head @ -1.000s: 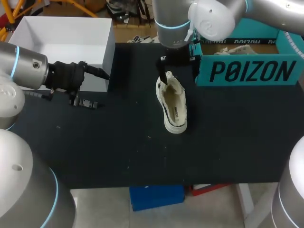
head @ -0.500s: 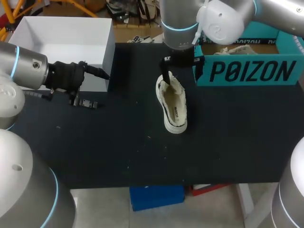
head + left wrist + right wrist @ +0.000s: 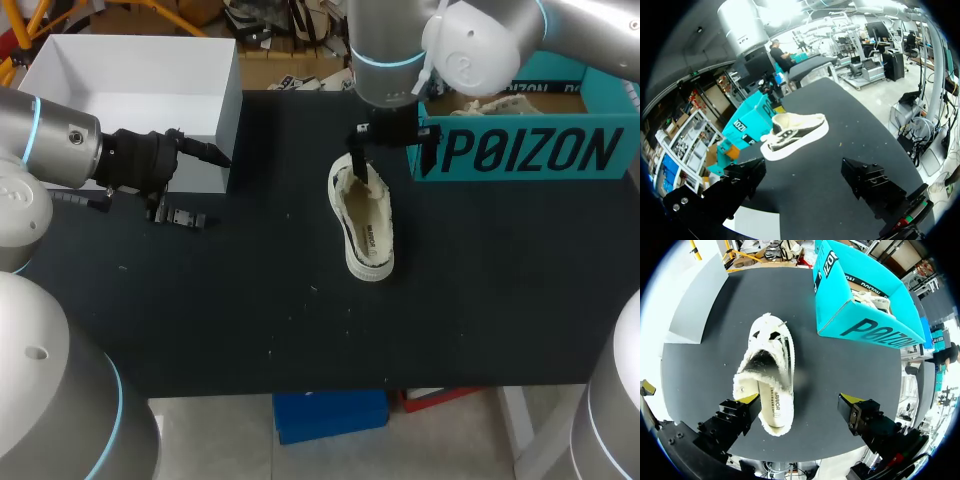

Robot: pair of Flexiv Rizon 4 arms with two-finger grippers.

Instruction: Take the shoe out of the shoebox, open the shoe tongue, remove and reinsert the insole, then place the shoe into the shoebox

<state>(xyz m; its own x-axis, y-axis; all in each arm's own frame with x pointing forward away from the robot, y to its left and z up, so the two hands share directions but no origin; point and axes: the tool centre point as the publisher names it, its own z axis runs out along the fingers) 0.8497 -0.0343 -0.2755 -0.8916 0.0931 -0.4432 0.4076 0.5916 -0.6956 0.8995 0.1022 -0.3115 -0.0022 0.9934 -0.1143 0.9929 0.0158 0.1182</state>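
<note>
Over the last second the right gripper (image 3: 393, 150) shifted slightly sideways above the shoe (image 3: 365, 220), towards the shoebox (image 3: 530, 152). The shoe itself and the left arm did not move.

1. Shoe. It lay on the table (image 3: 250, 300), outside the shoebox and just beside it. It rested on its sole with the opening facing up. We judged that this pose served the next steps, because it left the tongue and insole reachable from above.

2. Right gripper. It hung over the shoe with its fingers spread wide and held nothing. In the right wrist view, one yellow tip sat at the shoe's edge near the labelled end. The other stood off the shoe on the shoebox side. We could not tell whether the nearer finger touched the shoe. The wide spread suited a descent towards the shoe rather than a grasp already made.

3. Left gripper (image 3: 805, 175). It waited well away from the shoe, on the side opposite the shoebox, next to a white box (image 3: 130, 70). Its fingers were spread and empty, pointing towards the shoe. We judged that this position kept it out of the right arm's way.

4. Progress. The shoe was out of the shoebox, and opening the tongue appeared to be next.
</note>
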